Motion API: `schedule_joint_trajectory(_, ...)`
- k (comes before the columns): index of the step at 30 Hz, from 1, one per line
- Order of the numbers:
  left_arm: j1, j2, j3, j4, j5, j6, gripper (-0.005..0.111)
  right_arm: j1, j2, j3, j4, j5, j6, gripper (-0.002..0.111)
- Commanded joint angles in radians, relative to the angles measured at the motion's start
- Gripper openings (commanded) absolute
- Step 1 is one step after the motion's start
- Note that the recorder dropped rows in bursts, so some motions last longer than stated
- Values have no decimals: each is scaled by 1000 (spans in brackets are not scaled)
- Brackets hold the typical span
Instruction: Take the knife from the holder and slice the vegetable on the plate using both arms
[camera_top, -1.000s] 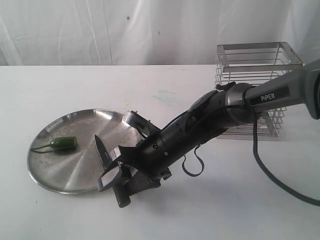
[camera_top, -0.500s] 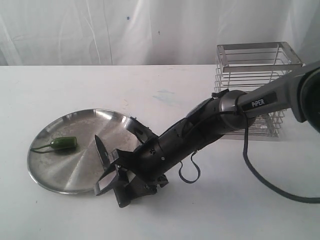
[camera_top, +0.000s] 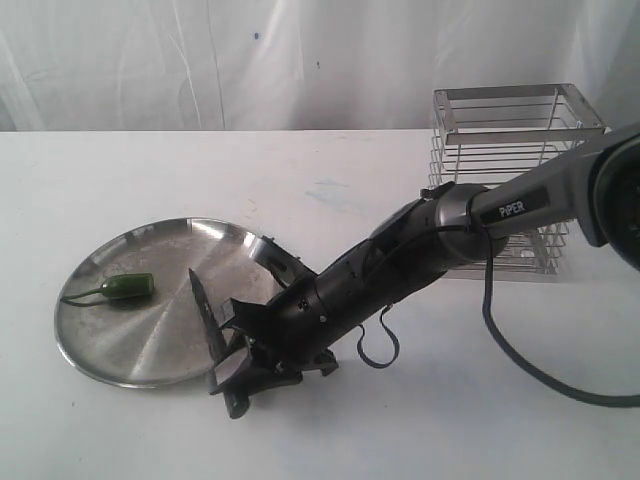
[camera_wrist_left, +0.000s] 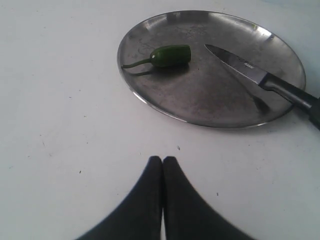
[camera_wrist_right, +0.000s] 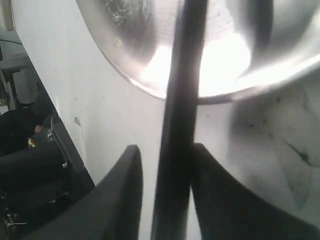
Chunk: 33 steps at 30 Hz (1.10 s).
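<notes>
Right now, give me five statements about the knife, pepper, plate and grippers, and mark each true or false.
1. The right gripper holds the knife by its handle. True.
2. The pepper is already cut into discs. False: it lies whole, stem attached.
3. The knife blade touches the pepper. False: a bare stretch of plate lies between them.
4. The left gripper is shut and holds nothing. True.
5. The holder stands on the plate. False: it stands on the table, apart from the plate.
</notes>
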Motion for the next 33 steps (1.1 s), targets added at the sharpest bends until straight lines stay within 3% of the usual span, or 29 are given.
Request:
schedule_joint_trajectory(1, -5, -5, 3, -8, 3, -1, 0, 4, 5, -1, -16, -40, 1, 5)
schedule_joint_trajectory(3, -5, -5, 3, -8, 3, -1, 0, 4, 5, -1, -16, -40, 1, 0)
schedule_joint_trajectory(17, -5, -5, 3, -8, 3, -1, 0, 0, -122, -1, -38, 213, -108, 0)
schedule_joint_trajectory(23, -5, -5, 3, -8, 3, -1, 0, 0, -314, 3, -322, 137, -135, 0)
schedule_joint_trajectory(28, -5, -5, 3, -8, 3, -1, 0, 11, -446, 19, -430, 121, -130, 0)
schedule_joint_trajectory(33, -5, -5, 3, -8, 3, -1, 0, 55, -580, 48, -692, -43, 35, 0)
